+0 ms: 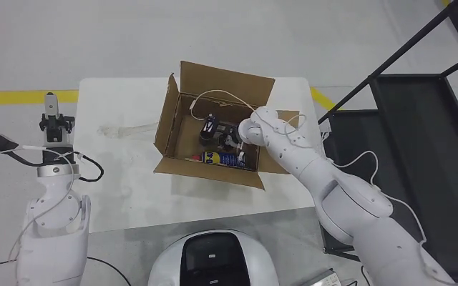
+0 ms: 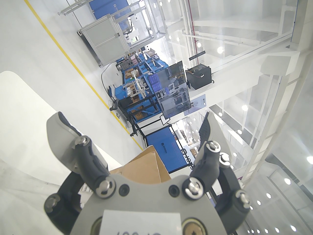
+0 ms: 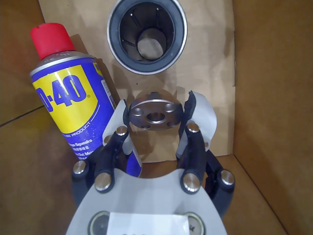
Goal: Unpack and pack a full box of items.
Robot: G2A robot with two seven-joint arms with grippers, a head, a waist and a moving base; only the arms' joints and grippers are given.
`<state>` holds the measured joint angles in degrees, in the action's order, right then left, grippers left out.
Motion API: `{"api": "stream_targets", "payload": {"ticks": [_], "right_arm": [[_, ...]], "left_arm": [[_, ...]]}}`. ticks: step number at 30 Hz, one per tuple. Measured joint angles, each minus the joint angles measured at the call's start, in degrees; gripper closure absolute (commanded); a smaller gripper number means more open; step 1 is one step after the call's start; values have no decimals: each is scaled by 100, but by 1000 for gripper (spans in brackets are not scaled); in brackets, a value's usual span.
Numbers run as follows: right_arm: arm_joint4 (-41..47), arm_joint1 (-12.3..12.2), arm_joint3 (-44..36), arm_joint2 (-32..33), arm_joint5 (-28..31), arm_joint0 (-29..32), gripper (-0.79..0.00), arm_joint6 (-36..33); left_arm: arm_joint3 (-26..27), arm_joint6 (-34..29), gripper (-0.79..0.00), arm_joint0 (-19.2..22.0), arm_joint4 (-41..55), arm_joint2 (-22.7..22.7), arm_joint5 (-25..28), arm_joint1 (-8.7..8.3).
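Note:
An open cardboard box (image 1: pixel 187 87) stands mid-table. On its floor lie a blue and yellow spray can (image 3: pixel 71 94) with a red cap and a black cylindrical sleeve (image 3: pixel 146 40) with a steel rim. My right gripper (image 3: pixel 156 110) is down inside the box, opening around a round metal flange (image 3: pixel 155 116) with bolt holes, beside the can. From above, the right gripper (image 1: pixel 232 139) sits between the sleeve (image 1: pixel 209 126) and the can (image 1: pixel 218 158). My left gripper (image 1: pixel 56 123) stays by the table's left edge, well away from the box, open (image 2: pixel 133 123) and empty.
The white table (image 1: pixel 122 179) has free surface left of and in front of the box. A white cable (image 1: pixel 222 95) loops over the box's back part. A black metal stair frame (image 1: pixel 401 107) stands to the right of the table. One box flap (image 2: pixel 146 167) shows behind the left gripper.

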<state>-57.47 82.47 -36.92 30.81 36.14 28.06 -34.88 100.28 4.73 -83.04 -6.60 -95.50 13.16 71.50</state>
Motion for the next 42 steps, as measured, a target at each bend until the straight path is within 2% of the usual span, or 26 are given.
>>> {"api": "stream_targets", "payload": {"ticks": [6,11,16,20,23,27,30,33,37,42], "right_arm": [[-20,55,214,51,40,-113,-785,224],[14,-18,181,243,218,-214,-785,523],[263,-265,-110,684,849,-219,-785,880],[328,-611,-769,1236,1576,-45,-785,1248],[236,-960,-1600,1831,2098,424,-785,1677],[-258,-1424,-3231,2880,2124,1559,-785,2275],[-652,-1650,-4494,3568,2147,2484,-785,2706],[-835,-1775,-5356,4057,2189,3297,-785,3415],[-863,-1820,-5664,4426,2021,3871,-785,4234],[-864,-1818,-5653,4418,2037,3846,-785,4191]], "left_arm": [[0,0,-785,0,0,0,0,0],[0,0,-785,0,0,0,0,0],[0,0,-785,0,0,0,0,0],[0,0,-785,0,0,0,0,0],[0,0,-785,0,0,0,0,0],[0,0,-785,0,0,0,0,0],[0,0,-785,0,0,0,0,0],[0,0,-785,0,0,0,0,0],[0,0,-785,0,0,0,0,0],[0,0,-785,0,0,0,0,0]]}}
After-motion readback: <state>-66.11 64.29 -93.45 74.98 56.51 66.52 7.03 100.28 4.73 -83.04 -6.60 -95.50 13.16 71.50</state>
